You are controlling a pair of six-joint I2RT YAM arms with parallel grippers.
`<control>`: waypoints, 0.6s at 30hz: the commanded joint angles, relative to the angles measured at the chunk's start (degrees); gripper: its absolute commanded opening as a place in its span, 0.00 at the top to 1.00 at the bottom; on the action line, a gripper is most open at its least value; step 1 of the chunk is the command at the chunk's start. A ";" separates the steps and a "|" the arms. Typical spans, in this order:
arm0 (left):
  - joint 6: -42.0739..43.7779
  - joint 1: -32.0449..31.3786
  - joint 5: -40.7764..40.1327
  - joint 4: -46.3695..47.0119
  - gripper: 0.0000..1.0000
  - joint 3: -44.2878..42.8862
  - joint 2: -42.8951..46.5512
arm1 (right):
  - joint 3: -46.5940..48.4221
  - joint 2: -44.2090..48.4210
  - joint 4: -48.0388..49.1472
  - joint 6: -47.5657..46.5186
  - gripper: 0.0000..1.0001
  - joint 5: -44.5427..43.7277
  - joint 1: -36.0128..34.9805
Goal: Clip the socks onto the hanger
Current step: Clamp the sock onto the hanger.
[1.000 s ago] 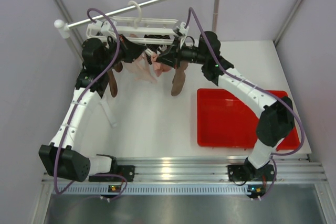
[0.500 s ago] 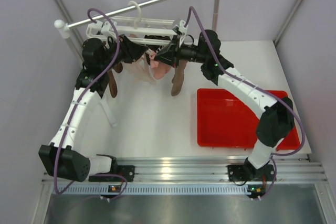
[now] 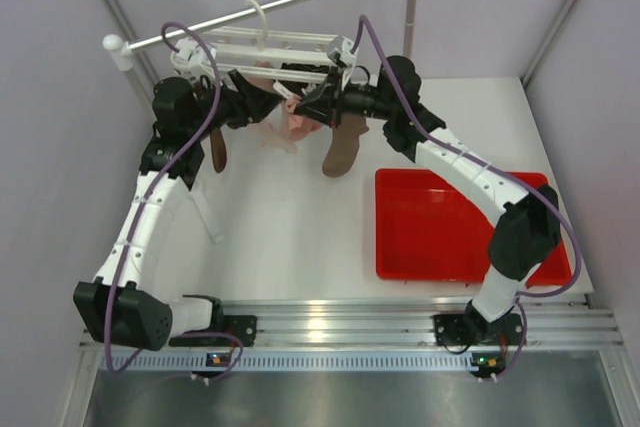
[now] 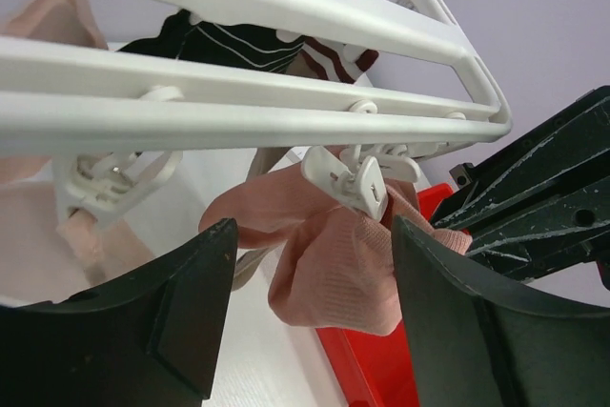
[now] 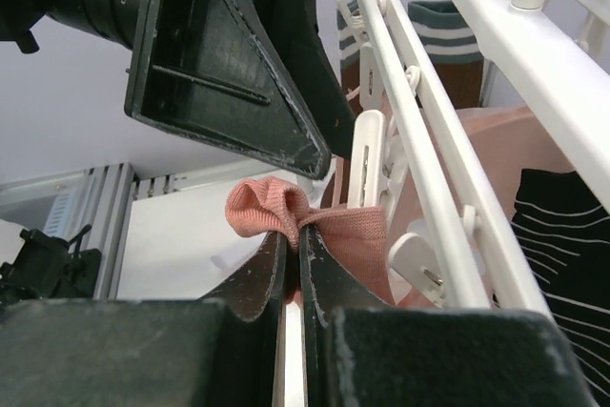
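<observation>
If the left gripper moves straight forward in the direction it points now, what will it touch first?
Most likely the pink sock, bunched at a white clip under the hanger, directly ahead of the open left gripper. The right gripper pinches that sock just beyond; depth is unclear.

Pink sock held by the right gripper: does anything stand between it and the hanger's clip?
Nothing visible does. The clip already touches the pink sock, which the right gripper pinches. The left gripper, open, flanks the clip without blocking it.
</observation>
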State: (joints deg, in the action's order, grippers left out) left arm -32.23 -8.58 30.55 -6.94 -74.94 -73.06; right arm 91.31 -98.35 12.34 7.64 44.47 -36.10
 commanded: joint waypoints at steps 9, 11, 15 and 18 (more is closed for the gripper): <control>-3.02 3.48 4.52 8.61 0.13 5.06 9.51 | 0.19 0.87 -3.19 -6.84 0.95 -0.26 0.94; -1.10 3.48 4.26 7.12 0.07 5.85 11.08 | -0.16 1.49 -4.33 -7.11 0.89 -0.78 1.03; 3.13 3.48 2.68 0.45 0.02 7.17 14.08 | -1.74 3.42 -8.54 -11.23 0.61 -1.75 1.03; 6.47 3.57 0.75 -3.16 0.02 8.31 16.80 | -3.76 5.96 -10.31 -12.55 0.45 -2.28 1.03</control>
State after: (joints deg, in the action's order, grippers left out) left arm -30.22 -5.32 32.95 -6.59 -67.64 -58.89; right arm 88.84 -97.45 3.86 -1.45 42.83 -35.38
